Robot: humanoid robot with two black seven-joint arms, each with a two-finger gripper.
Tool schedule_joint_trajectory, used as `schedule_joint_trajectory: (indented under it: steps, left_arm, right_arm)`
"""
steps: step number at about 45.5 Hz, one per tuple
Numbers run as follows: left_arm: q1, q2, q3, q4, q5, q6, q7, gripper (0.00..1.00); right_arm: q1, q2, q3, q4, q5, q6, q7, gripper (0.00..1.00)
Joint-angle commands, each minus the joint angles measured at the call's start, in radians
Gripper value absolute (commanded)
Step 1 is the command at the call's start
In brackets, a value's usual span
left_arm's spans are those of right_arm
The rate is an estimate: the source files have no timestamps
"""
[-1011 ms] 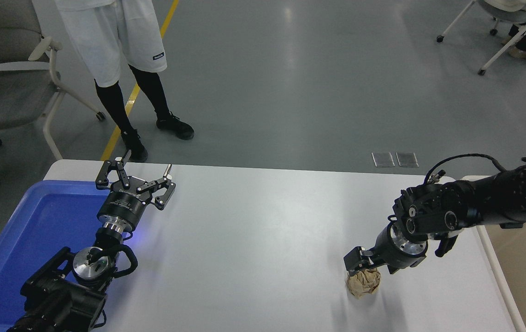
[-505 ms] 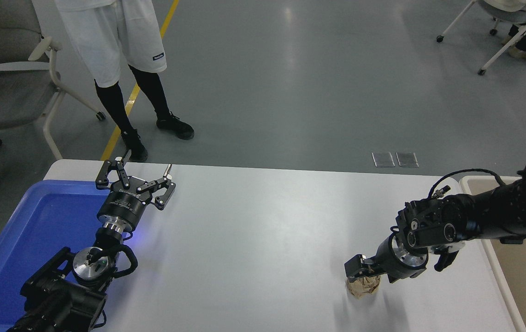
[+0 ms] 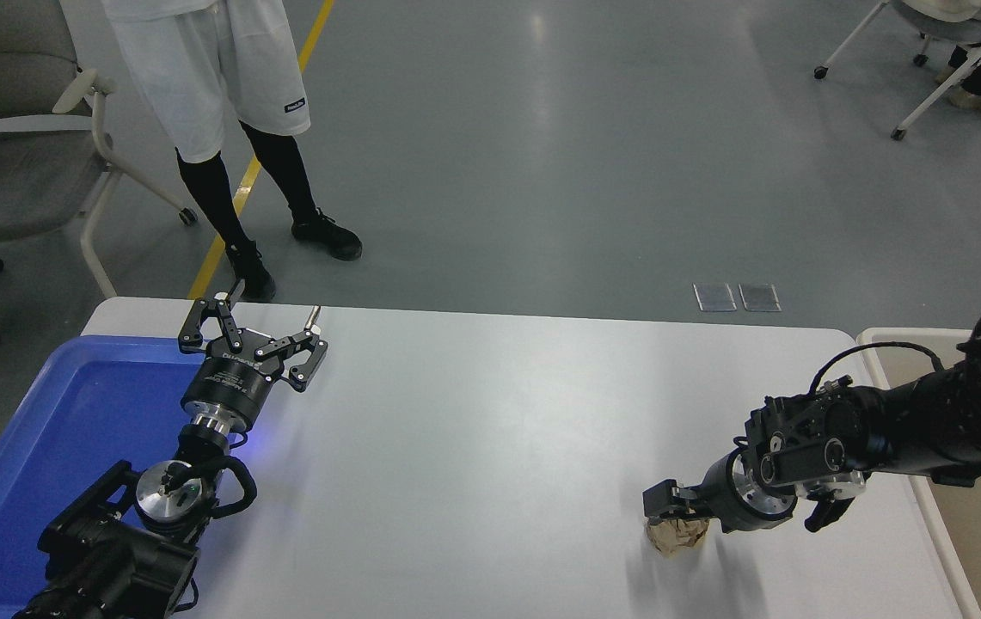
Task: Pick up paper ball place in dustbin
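On the left I see one blue tray (image 3: 34, 438) lying on the table's left end. My left arm comes up from the bottom left corner, over the tray's near edge. My left gripper (image 3: 251, 329) hangs above the white table (image 3: 473, 430), just past the tray's right side, and its fingers are spread wide with nothing between them.

There is one table. It is white and smooth, and the lamps make soft bright patches on it.

There is one paper ball (image 3: 677, 535). It is tan and wrinkly, and it sits on the table near the front right part. My right gripper (image 3: 671, 509) is pressed down on top of the ball, and its black fingers sit around the upper part of the paper. I cannot tell if they are squeezing it tight yet. My right arm reaches in from the right edge, low over the table.

There is one dustbin (image 3: 911, 337). It is beige with a thick cream rim, and it stands just past the table's right end, partly behind my right arm.

Beyond the table the floor is grey and shiny, with one yellow line (image 3: 236, 202) on it. One person (image 3: 223, 103) in white shorts and black shoes stands at the far left. I count one grey chair (image 3: 9, 129) at the left and another chair (image 3: 954, 52) at the top right.
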Motion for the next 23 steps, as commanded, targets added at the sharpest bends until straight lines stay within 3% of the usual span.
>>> schedule_joint_trajectory:
  steps: [1, 6, 8, 11, 13, 17, 23]
  left_arm:
    - [0.000, 0.000, 0.000, 0.000, 0.001, 0.000, 0.000, 0.99]
    - [0.000, 0.000, 0.000, 0.000, 0.000, 0.000, 0.000, 0.99]
    - [0.000, 0.000, 0.000, 0.000, 0.000, 0.000, 0.000, 0.99]
    - [0.000, 0.000, 0.000, 0.000, 0.000, 0.000, 0.000, 0.99]
    - [0.000, 0.000, 0.000, 0.000, 0.000, 0.000, 0.000, 0.99]
    - [0.000, 0.000, 0.000, 0.000, 0.000, 0.000, 0.000, 0.99]
    - [0.000, 0.000, 0.000, 0.000, 0.000, 0.000, 0.001, 0.99]
  right_arm:
    - [-0.016, 0.004, 0.001, -0.001, -0.009, -0.043, 0.000, 0.95]
    - [-0.021, 0.006, 0.001, 0.001, -0.013, -0.066, 0.000, 0.80]
    - [-0.021, 0.006, 0.000, 0.001, -0.026, -0.079, 0.000, 0.63]
    - [-0.018, 0.006, -0.006, 0.009, -0.065, -0.087, 0.000, 0.27]
    - [-0.016, 0.006, -0.006, 0.009, -0.104, -0.089, 0.000, 0.15]
    - [-0.012, 0.006, -0.008, 0.015, -0.150, -0.092, -0.001, 0.00]
    - [0.002, 0.003, -0.022, 0.015, -0.154, -0.089, -0.001, 0.00]
